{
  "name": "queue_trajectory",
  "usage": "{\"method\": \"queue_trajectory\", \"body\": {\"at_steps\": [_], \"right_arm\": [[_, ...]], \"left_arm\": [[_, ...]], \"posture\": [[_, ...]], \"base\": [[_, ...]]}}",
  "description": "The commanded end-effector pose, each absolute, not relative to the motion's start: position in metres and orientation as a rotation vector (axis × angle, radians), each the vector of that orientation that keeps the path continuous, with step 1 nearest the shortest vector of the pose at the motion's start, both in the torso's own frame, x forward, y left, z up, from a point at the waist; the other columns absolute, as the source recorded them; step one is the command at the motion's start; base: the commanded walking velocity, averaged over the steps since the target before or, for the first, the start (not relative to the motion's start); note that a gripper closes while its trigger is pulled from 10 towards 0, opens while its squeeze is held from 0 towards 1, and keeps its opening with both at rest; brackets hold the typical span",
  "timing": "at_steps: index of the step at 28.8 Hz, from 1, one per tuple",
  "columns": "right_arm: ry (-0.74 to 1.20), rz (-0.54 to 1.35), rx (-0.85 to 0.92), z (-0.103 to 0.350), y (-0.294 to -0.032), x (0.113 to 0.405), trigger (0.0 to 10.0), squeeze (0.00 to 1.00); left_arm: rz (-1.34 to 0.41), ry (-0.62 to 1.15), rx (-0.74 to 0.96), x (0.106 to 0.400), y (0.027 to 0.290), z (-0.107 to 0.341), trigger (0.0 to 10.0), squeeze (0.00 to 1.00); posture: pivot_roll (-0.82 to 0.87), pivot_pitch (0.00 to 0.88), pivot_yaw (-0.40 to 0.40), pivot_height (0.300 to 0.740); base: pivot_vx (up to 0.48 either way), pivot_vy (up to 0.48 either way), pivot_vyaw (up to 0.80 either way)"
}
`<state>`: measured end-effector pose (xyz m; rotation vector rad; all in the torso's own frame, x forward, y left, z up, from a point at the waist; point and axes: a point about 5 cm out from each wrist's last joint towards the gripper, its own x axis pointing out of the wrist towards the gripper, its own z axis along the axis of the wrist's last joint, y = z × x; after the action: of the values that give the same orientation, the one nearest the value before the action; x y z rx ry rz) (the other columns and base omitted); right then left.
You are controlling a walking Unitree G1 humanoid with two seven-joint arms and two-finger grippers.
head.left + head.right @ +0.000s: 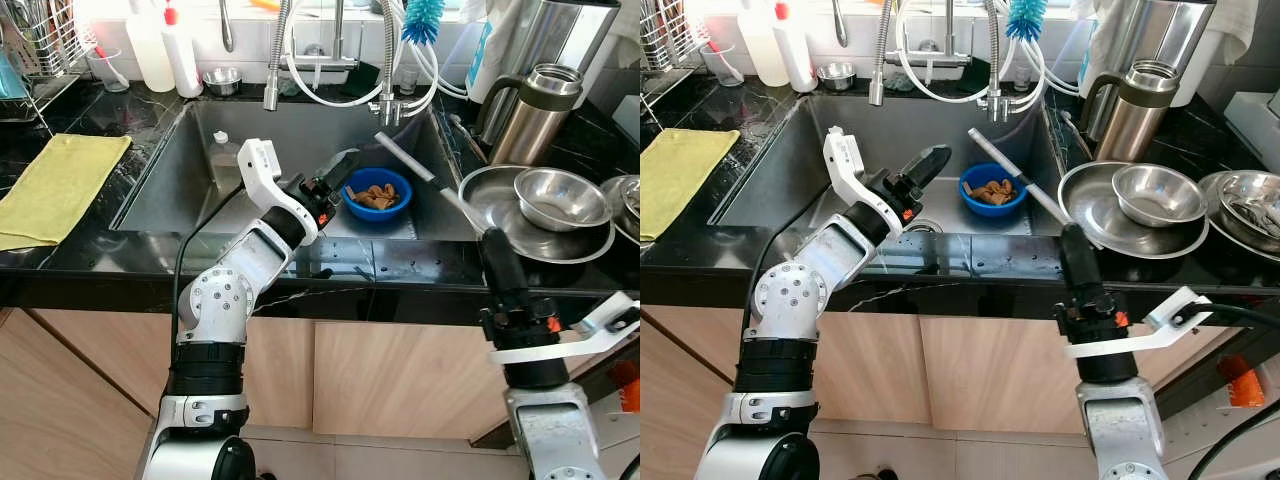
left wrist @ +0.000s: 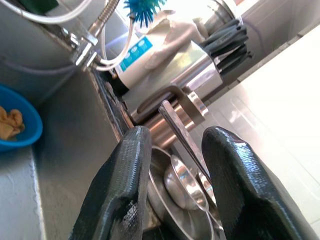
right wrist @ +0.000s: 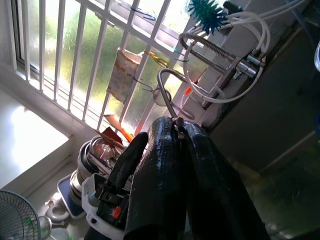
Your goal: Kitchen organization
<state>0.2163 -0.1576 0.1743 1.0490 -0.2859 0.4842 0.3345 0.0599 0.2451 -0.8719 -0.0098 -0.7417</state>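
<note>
Basically, the whole thing is hinging on the long utensil (image 1: 420, 168) that's lying diagonally across the sink's (image 1: 160, 180) right side: its handle end is pointing up toward the tap (image 1: 385, 60), and the other end is running down toward the steel pan (image 1: 490, 205) on the right counter. The right gripper (image 1: 497, 250) is sitting right at that lower end, fingers pressed together, and in its wrist view a thin metal handle is poking out from between the fingertips, so it's looking like it's clamping the utensil. The right arm is coming straight up from below the counter edge, wrist roughly level.

The left gripper (image 1: 335, 172) is hanging over the sink, fingers (image 2: 120, 190) apart and holding nothing, pointing right across the basin toward the utensil and the pan. The blue bowl (image 1: 377, 192) with brown scraps is sitting just beside and below it. So the right arm is looking like the one doing the lifting here.
</note>
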Motion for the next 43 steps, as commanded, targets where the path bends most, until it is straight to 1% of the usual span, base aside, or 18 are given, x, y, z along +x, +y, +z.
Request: {"method": "queue_trajectory", "body": {"at_steps": [1,6,9,11,19,27,37,43], "right_arm": [[-0.286,0.525,1.042,0.178,-0.154,0.213,10.0,0.00],[-0.257,0.545,1.031,0.176,-0.150,0.213,10.0,0.00],[-0.252,0.548,1.023,0.175,-0.150,0.214,10.0,0.00],[-0.251,0.549,1.014,0.175,-0.150,0.214,10.0,0.00],[-0.257,0.556,0.997,0.176,-0.150,0.213,10.0,0.00],[-0.314,0.526,0.972,0.180,-0.156,0.216,10.0,0.00],[-0.324,0.550,0.981,0.182,-0.153,0.216,10.0,0.00],[-0.287,0.592,0.995,0.180,-0.148,0.213,10.0,0.00]], "left_arm": [[-0.784,-0.014,-0.894,0.329,0.053,0.248,10.0,0.00],[-0.804,-0.008,-0.895,0.327,0.052,0.249,10.0,0.00],[-0.882,-0.015,-0.832,0.321,0.045,0.252,10.0,0.00],[-0.903,-0.020,-0.823,0.320,0.044,0.253,10.0,0.00],[-0.910,-0.009,-0.827,0.318,0.041,0.253,10.0,0.00],[-0.874,0.011,-0.818,0.319,0.041,0.246,10.0,0.00],[-0.874,0.019,-0.817,0.318,0.040,0.245,10.0,0.00],[-0.873,0.021,-0.820,0.318,0.039,0.245,10.0,0.00]], "posture": [[0.06,0.097,-0.010,0.740],[0.06,0.097,-0.012,0.740],[0.06,0.097,-0.011,0.740],[0.06,0.096,-0.009,0.740],[0.06,0.093,-0.010,0.740],[0.06,0.086,-0.009,0.740],[0.06,0.083,-0.008,0.740],[0.06,0.086,-0.010,0.740]], "base": [[0.000,0.000,0.00],[0.000,0.000,0.00],[0.000,0.000,0.00],[0.000,0.000,0.00],[0.000,0.000,0.00],[0.000,0.000,0.00],[0.000,0.000,0.00],[0.000,0.000,0.00]]}}
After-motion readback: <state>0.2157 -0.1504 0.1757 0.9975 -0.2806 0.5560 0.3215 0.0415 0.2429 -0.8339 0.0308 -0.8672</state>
